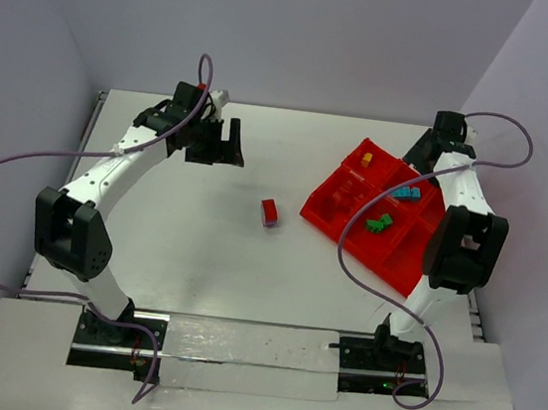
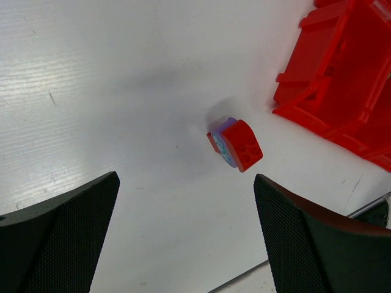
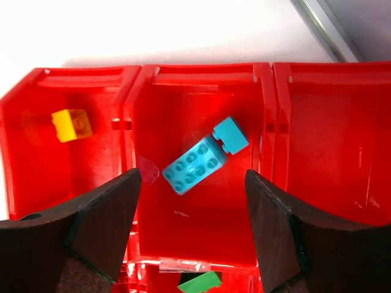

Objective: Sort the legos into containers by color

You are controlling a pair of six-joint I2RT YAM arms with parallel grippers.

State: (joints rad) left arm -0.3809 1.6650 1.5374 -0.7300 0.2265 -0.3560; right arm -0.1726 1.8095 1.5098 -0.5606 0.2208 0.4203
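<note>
A red lego (image 1: 270, 213) with a purple piece stuck to it lies on the white table, left of the red tray (image 1: 402, 266). In the left wrist view, this red lego (image 2: 242, 145) sits ahead of my open, empty left gripper (image 2: 183, 244). The left gripper (image 1: 223, 144) hovers at the back left. My right gripper (image 3: 192, 232) hangs open over a tray (image 3: 266, 122) compartment with two teal legos (image 3: 195, 165) lying loose in it. A yellow lego (image 3: 72, 124) sits in the compartment to the left, and a green lego (image 3: 200, 282) shows below.
The tray's near corner (image 2: 342, 73) stands to the right of the loose lego. In the top view, teal legos (image 1: 405, 193), green legos (image 1: 380, 223) and a yellow lego (image 1: 367, 159) lie in separate compartments. My right arm (image 1: 464, 248) arches over the tray's right side.
</note>
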